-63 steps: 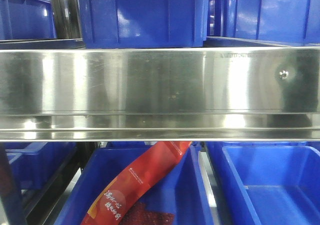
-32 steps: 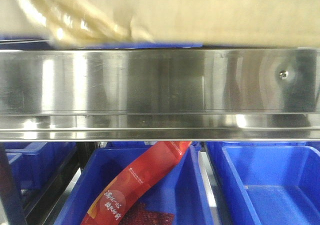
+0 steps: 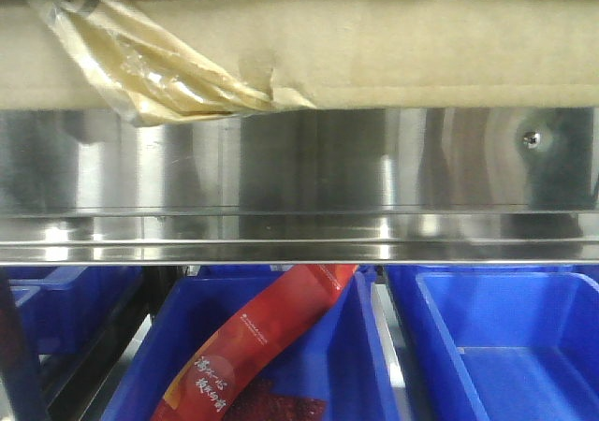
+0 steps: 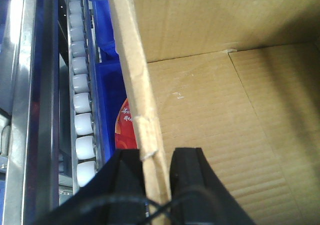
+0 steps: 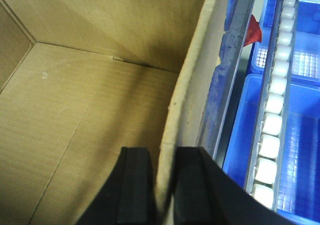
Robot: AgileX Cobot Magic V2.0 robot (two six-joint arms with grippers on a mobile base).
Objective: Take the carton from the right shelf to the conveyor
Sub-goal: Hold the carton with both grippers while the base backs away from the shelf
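Carton (image 3: 374, 47), left fingers (image 4: 125, 185) pinching one side wall from above, right fingers (image 5: 135, 185) pinching the opposite wall

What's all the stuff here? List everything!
Plain brown corrugated cardboard carton: one, brown, over rail's top.
Wrinkled clear tape strip: one, yellowish, carton's front left.
Shiny stainless-steel shelf rail: one, silver, across the middle.
Small round bolt head: one, silver, rail's right end.
Blue plastic bins: at least three, blue, below rail.
Long red printed packet: one, red, middle bin.
White roller rows: two, white, beside carton.
Left gripper: one, black, shut on carton wall.
Right gripper: one, black, shut on opposite wall.
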